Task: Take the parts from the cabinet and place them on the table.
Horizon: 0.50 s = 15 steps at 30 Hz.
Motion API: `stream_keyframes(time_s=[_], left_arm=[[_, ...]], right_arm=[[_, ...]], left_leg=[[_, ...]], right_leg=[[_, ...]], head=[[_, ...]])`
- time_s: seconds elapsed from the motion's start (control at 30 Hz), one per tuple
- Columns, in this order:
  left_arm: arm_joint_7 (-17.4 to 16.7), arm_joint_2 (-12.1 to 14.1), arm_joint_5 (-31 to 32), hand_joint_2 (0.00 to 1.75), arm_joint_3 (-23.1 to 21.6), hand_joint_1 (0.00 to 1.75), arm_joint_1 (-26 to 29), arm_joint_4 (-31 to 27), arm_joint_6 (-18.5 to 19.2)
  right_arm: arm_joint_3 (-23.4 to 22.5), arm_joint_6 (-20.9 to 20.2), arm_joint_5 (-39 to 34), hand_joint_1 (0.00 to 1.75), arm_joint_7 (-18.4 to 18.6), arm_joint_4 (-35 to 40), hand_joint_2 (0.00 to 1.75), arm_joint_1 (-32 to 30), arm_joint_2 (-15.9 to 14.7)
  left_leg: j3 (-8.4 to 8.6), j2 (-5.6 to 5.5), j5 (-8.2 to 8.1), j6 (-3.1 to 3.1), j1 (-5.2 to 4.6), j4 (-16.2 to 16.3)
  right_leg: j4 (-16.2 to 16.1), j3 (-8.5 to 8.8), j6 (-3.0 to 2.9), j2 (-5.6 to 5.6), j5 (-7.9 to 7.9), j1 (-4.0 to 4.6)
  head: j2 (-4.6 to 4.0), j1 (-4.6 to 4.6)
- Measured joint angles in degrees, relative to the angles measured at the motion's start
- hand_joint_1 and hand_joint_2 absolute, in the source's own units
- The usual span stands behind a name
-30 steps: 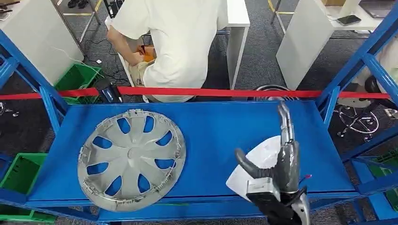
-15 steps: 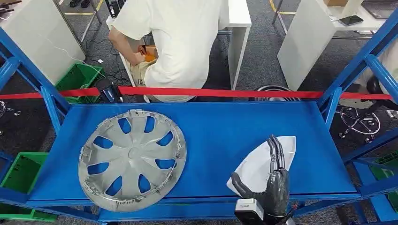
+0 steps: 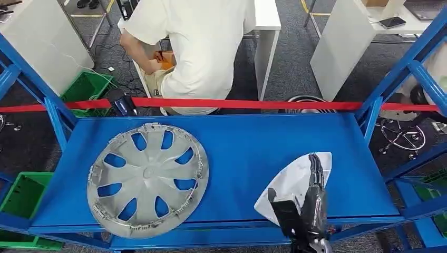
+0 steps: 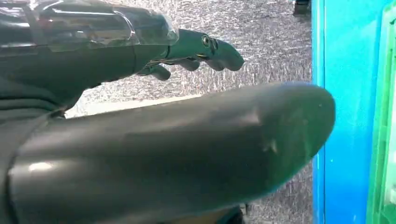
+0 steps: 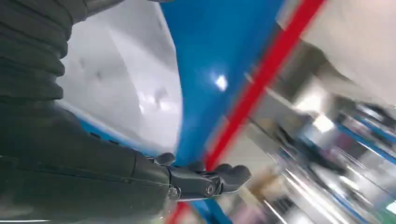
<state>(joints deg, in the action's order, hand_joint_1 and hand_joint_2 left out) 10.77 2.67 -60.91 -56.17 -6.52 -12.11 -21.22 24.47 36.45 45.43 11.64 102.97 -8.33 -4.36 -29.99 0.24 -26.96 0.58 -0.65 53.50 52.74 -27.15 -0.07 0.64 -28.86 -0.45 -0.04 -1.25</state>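
Head view shows a white part [image 3: 295,179] lying flat near the front right edge of the blue shelf [image 3: 248,147]. Right hand [image 3: 311,203] reaches over it, fingers extended, thumb apart; whether it touches cannot be told. Left hand [image 4: 140,116] hangs over carpet, fingers spread, holding nothing. A silver hubcap [image 3: 147,178] lies at the shelf's left.

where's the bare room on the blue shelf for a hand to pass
Widest bare patch: the middle of the shelf, between the hubcap and the white part. A bare strip runs along the back under the red bar. Crowded at front right, where the right hand is over the white part.
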Motion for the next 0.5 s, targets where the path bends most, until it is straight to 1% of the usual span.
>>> stream_keyframes(time_s=[0.03, 0.07, 0.13, 0.2, 0.27, 0.4, 0.5], left_arm=[[-0.32, -0.02, 0.24, 0.0, 0.0, 0.0, -0.08, 0.0, 0.22], [-0.37, -0.02, 0.37, 0.0, 0.0, 0.0, -0.1, 0.0, 0.22], [-0.98, -0.02, 0.41, 0.0, -0.15, 0.0, -0.05, 0.0, 0.59], [-1.18, -0.02, 0.57, 0.0, -0.46, 0.0, -0.08, 0.0, 0.96], [-1.36, -0.04, 0.59, 0.0, -0.48, 0.0, -0.03, 0.0, 1.07], [-1.35, -0.04, 0.59, 0.0, -0.81, 0.0, -0.05, 0.0, 1.07], [-1.14, -0.04, 1.09, 0.0, -1.01, 0.0, -0.04, 0.0, 1.18]], right_arm=[[2.0, -1.69, -1.41, 0.0, 2.62, -0.2, 1.75, 1.33, -1.48], [3.19, -2.49, -2.18, 0.0, 3.84, -0.33, 1.75, 2.13, -2.34], [8.11, -4.42, -7.67, 0.0, 7.32, -0.92, 1.75, 5.07, -4.95], [11.7, -6.42, -12.03, 0.0, 10.25, -1.68, 1.75, 7.22, -7.2], [14.37, -7.01, -13.63, 0.0, 10.94, -2.36, 1.75, 8.29, -9.13], [17.78, -7.51, -14.33, 0.0, 11.09, -3.21, 1.75, 9.83, -11.57], [20.18, -10.39, -16.12, 0.0, 10.94, -3.82, 1.75, 10.92, -13.15]], left_leg=[[0.03, 0.07, 0.0, 0.0, 0.0, 0.0], [0.03, 0.08, 0.0, 0.0, 0.01, 0.0], [0.02, 0.08, 0.0, 0.0, 0.01, 0.01], [0.03, 0.03, 0.0, 0.0, 0.01, 0.01], [0.0, -0.06, 0.0, 0.0, 0.01, 0.01], [0.0, -0.1, -0.02, -0.02, 0.01, 0.02], [-0.01, -0.17, -0.02, -0.02, 0.01, 0.02]], right_leg=[[0.0, 0.0, 0.0, 0.02, 0.0, 0.0], [0.0, 0.0, 0.0, 0.01, 0.0, 0.0], [0.0, -0.03, 0.0, 0.0, 0.01, 0.0], [0.0, -0.03, -0.02, -0.01, 0.03, 0.0], [0.0, -0.03, -0.02, -0.06, 0.03, 0.0], [0.0, -0.04, -0.03, -0.03, 0.02, 0.0], [-0.01, -0.04, -0.03, -0.04, 0.02, 0.0]], head=[[0.0, 0.04], [0.0, 0.02], [0.0, -0.09], [0.0, 0.0], [0.0, -0.07], [0.0, -0.07], [0.0, -0.09]])
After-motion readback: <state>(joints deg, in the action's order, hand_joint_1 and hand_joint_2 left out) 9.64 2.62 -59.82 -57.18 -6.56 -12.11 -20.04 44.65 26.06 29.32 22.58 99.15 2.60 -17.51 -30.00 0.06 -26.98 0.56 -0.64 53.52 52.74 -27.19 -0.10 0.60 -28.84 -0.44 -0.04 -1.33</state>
